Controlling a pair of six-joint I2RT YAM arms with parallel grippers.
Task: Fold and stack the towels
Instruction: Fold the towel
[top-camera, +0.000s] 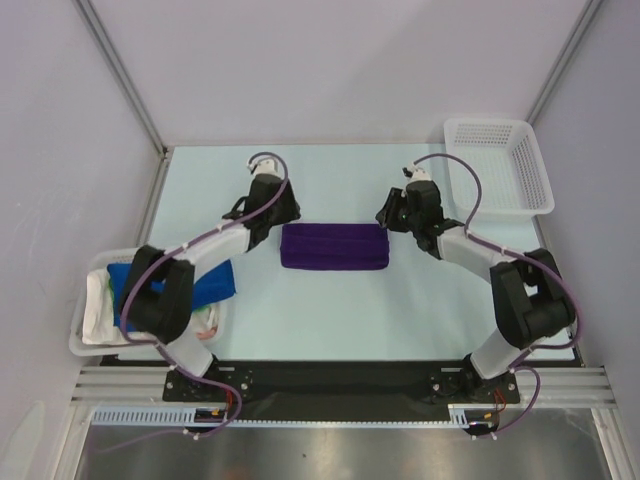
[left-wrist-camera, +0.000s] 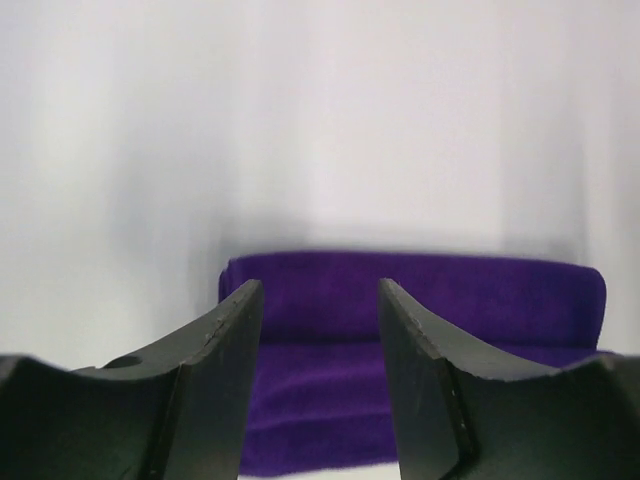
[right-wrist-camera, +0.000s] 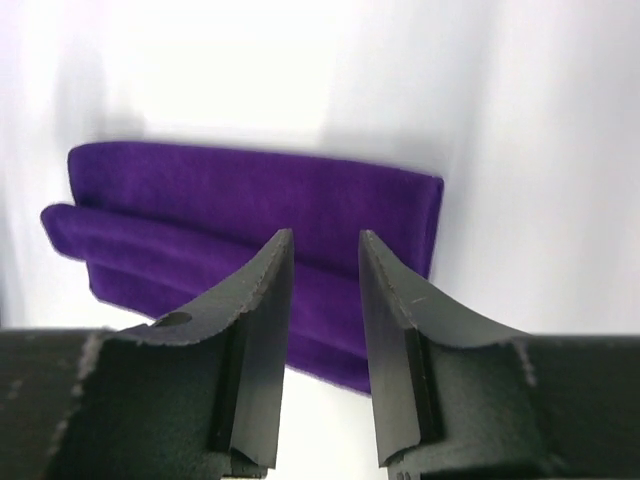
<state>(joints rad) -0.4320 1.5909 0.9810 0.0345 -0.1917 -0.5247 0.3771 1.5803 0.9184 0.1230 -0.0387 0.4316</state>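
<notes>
A purple towel (top-camera: 335, 246) lies folded into a long flat rectangle in the middle of the table. My left gripper (top-camera: 279, 227) hovers at its left end and my right gripper (top-camera: 389, 217) at its right end. In the left wrist view the jaws of the left gripper (left-wrist-camera: 318, 285) stand open and empty, with the purple towel (left-wrist-camera: 420, 300) just beyond them. The right gripper (right-wrist-camera: 325, 236) is open too, holding nothing, and the purple towel (right-wrist-camera: 250, 200) shows its stacked folds behind it. A royal blue towel (top-camera: 215, 285) and white towels (top-camera: 100, 305) sit in the left basket.
A white mesh basket (top-camera: 80, 340) sits at the near left edge, partly under my left arm. A second white mesh basket (top-camera: 497, 165) stands at the far right corner with nothing showing in it. Grey walls close in the table at the back and sides.
</notes>
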